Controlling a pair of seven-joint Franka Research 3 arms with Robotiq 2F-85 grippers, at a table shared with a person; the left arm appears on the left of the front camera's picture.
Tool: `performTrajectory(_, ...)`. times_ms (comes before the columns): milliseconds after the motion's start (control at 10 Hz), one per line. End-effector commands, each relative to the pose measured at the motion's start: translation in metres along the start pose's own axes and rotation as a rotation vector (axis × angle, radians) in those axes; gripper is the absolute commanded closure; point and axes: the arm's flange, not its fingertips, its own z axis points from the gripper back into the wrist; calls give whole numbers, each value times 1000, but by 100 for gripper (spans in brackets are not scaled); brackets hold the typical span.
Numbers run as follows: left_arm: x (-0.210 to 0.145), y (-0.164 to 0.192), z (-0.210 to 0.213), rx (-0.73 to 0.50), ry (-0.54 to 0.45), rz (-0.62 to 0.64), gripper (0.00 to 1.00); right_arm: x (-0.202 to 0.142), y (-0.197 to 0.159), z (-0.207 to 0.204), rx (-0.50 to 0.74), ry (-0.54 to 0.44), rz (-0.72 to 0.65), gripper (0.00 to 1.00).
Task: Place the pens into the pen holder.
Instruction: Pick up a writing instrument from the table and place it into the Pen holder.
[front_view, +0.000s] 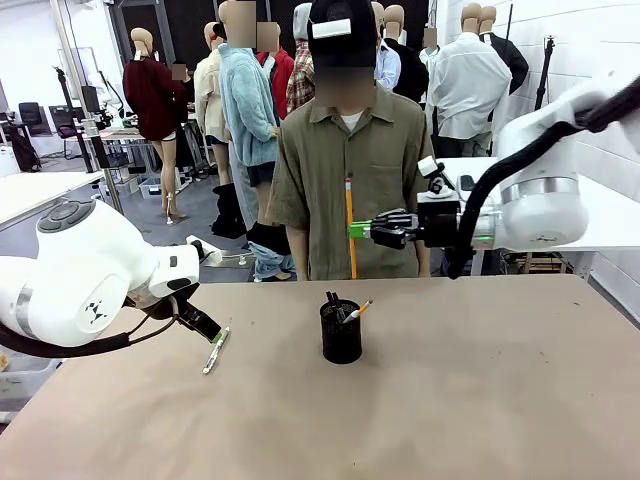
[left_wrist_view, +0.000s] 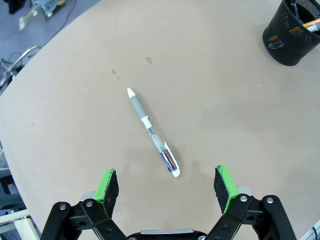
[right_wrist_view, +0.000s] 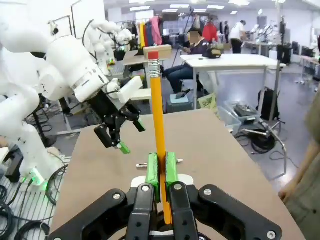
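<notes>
Likely light, stiff and slick, the pen (left_wrist_view: 152, 132) lay at twelve o'clock of the wide-open left pincer (left_wrist_view: 166, 186), best gripped mid-barrel; the right pincer (right_wrist_view: 161, 167) clamped a pencil (right_wrist_view: 156, 100).

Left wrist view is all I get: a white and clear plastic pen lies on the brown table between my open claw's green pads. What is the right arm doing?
Observer: The right claw is raised in front of the person, shut on a yellow-orange wooden pencil held upright, eraser on top.
Operator: Is it over the cup yet?
Observer: In the front view the pencil lines up roughly above the black wire-mesh pen holder, its lower tip higher than the rim; depth I cannot judge.
Operator: Anything in the cup already?
Observer: Yes, dark sticks stand out of its top beside an orange stick leaning right.
</notes>
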Motion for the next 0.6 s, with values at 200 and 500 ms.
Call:
performTrajectory(200, -1, 2, 1, -1, -2, 6, 0, -13, -56, -27, 208, 82, -28, 100)
performTrajectory(500, -1, 2, 1, -1, -2, 6, 0, -27, -75, -37, 225, 92, -76, 100)
